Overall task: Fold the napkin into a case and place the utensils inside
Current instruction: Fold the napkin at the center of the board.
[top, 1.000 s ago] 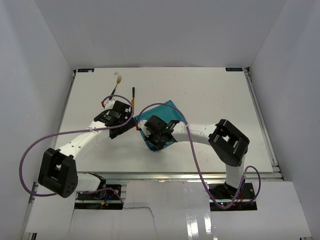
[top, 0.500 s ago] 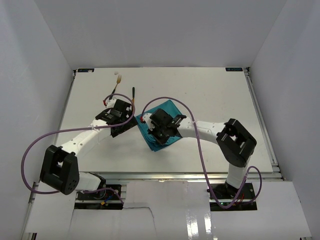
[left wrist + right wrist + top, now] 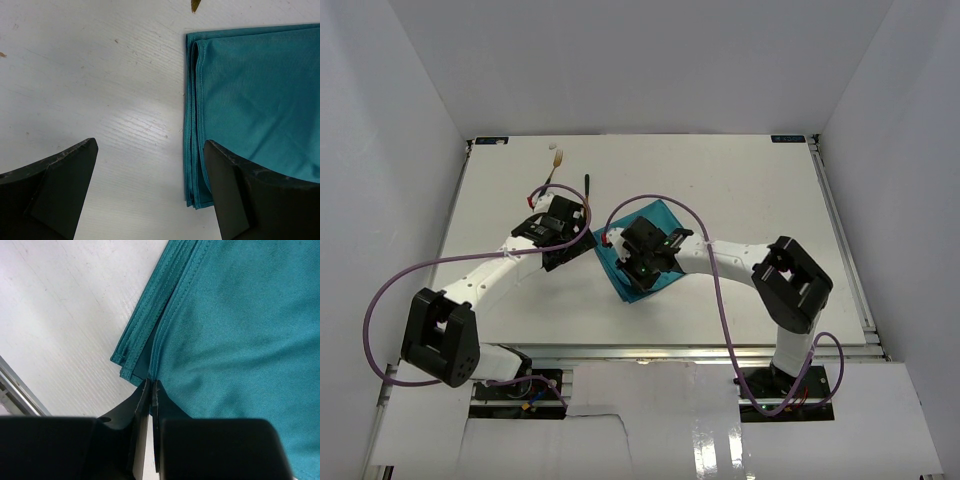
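One napkin (image 3: 250, 90), teal, folded into a stack of several plies, lies on the table (image 3: 750, 180) between the two grippers. Two utensils lie apart from it at the far left, both outside the cloth: one fork (image 3: 554, 167) and one knife (image 3: 587, 187). Two grippers: the left gripper (image 3: 150, 145) hovers with jaws wide apart over the napkin's folded edge, holding nothing. The right gripper (image 3: 150, 386) has its jaws together at a corner of the hem, and whether a ply is caught between them cannot be told. Change over the last second: the right arm has shifted slightly to the right and then settled, leaving the napkin much as it was, while the left gripper has edged slightly away from the bases. Reading: the folding appears largely done. Loading of both utensils is not yet begun.
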Robot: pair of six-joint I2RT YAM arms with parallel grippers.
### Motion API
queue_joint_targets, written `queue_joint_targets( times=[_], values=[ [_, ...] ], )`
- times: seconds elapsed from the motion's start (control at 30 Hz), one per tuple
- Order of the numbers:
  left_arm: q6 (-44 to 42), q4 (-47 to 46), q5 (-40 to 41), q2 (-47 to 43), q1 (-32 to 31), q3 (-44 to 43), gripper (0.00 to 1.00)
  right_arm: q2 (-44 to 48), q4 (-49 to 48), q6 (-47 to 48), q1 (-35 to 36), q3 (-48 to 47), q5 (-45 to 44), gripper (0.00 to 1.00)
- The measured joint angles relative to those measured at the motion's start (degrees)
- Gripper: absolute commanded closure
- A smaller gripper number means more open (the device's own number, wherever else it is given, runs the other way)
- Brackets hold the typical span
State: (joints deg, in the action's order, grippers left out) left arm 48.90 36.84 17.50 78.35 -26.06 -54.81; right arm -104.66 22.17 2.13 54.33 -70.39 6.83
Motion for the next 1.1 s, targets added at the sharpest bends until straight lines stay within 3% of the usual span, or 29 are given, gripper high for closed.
queue_joint_targets(
  times=[0.3,0.63,1.1],
  values=[
    [0.0,0.0,-0.2,0.0,0.0,0.0,0.02,-0.3,0.5,-0.5,-0.9,-0.6,-1.5,0.92],
    [-1.7,-2.2,-2.2,1.9,0.0,-1.6,0.02,-0.9,0.7,0.3,-8.9,-6.6,-2.2,0.92],
    [-6.4,-7.4,-6.5,9.2,0.0,-8.3,0.02,-11.8,3.4,3.4,-17.5,-21.6,-0.3,0.92]
  ],
)
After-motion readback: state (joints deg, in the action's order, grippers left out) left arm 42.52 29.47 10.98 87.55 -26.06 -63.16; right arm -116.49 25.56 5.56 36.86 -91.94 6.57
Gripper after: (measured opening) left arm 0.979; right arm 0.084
